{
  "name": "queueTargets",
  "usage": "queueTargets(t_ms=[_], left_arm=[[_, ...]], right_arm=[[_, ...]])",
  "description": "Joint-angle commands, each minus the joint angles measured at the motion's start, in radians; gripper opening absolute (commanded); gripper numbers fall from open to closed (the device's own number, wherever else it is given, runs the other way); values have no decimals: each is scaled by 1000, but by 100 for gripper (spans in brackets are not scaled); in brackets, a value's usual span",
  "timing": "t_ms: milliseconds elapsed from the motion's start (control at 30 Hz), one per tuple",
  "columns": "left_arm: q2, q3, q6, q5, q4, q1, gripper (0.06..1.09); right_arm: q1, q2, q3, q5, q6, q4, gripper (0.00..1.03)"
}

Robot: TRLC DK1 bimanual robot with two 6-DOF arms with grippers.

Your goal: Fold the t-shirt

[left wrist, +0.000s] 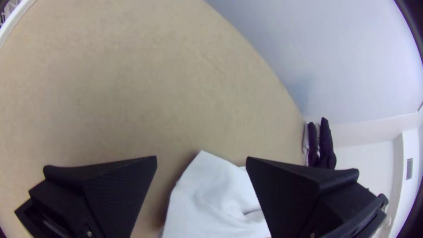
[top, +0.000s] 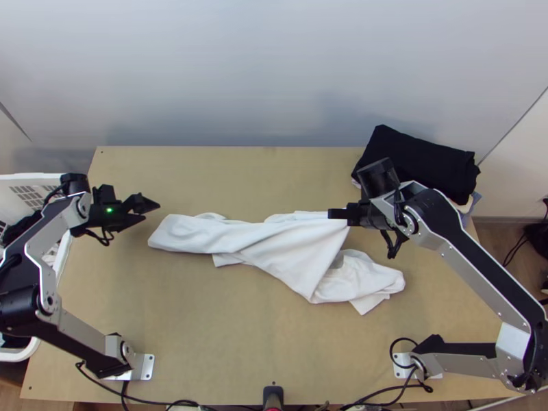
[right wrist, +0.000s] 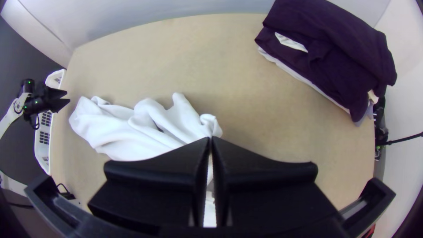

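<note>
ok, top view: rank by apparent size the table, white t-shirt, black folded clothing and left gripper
1. table
2. white t-shirt, bunched lengthwise
3. black folded clothing
4. left gripper

No ties. The order is by look in this view, not true size.

White cloth (left wrist: 213,194) between the open claw's (left wrist: 201,161) black fingers (left wrist: 286,185), dark folded stack (left wrist: 325,143) well apart on the table (left wrist: 132,79)

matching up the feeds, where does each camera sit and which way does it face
Top view: high over the table's near edge, looking steeply down at the table and both arms.
Left wrist view: on the left arm, facing table and wall past its open fingers.
Right wrist view: on the right arm, over its closed fingers, toward the left arm.
All share the white cloth.
</note>
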Motion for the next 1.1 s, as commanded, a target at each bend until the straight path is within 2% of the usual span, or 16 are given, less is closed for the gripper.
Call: queueTargets(t_ms=[0, 133, 267, 400, 533, 1067], left_arm=[[105, 51, 101, 171, -132, 62, 103], [180, 106, 248, 173, -332, 62, 103], [189, 106, 333, 174, -402, 62, 103], [192, 108, 336, 177, -404, 66, 103], [188, 103, 325, 185, -407, 66, 84], [186, 72, 311, 188, -385, 13, 82]], right_arm=[[-16, -8, -15, -2, 0, 8, 3], [-19, -8, -16, -2, 0, 12, 3], [-24, -8, -21, -2, 0, 15, 3], [-24, -8, -27, -2, 0, 22, 3], [-24, -8, -28, -2, 0, 28, 3], [-25, -10, -27, -2, 0, 33, 3]])
